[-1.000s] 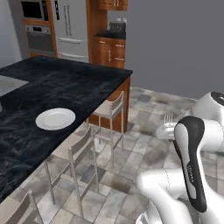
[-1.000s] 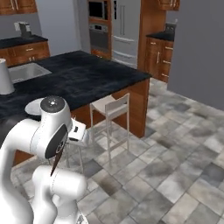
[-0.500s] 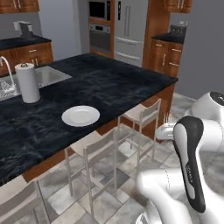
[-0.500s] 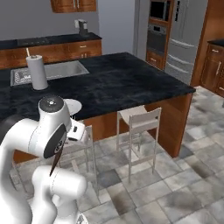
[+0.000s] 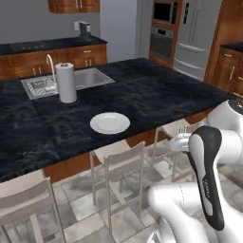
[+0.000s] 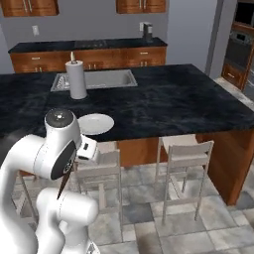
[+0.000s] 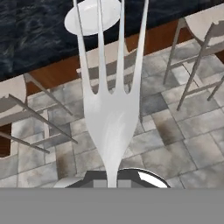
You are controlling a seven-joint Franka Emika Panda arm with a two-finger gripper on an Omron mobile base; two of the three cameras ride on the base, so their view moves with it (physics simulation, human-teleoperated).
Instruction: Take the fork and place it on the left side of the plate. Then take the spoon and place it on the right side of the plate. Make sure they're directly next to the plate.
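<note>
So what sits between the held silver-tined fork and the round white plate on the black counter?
In the hand view, only a pale stool seat and the counter edge lie between the fork and plate.

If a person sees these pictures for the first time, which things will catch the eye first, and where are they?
In the hand view, the fork dominates: its silver tines rise from the shut gripper toward the island. The white plate lies near the front edge of the black counter, above the chairs. A paper towel roll stands beside the sink further back.
</note>
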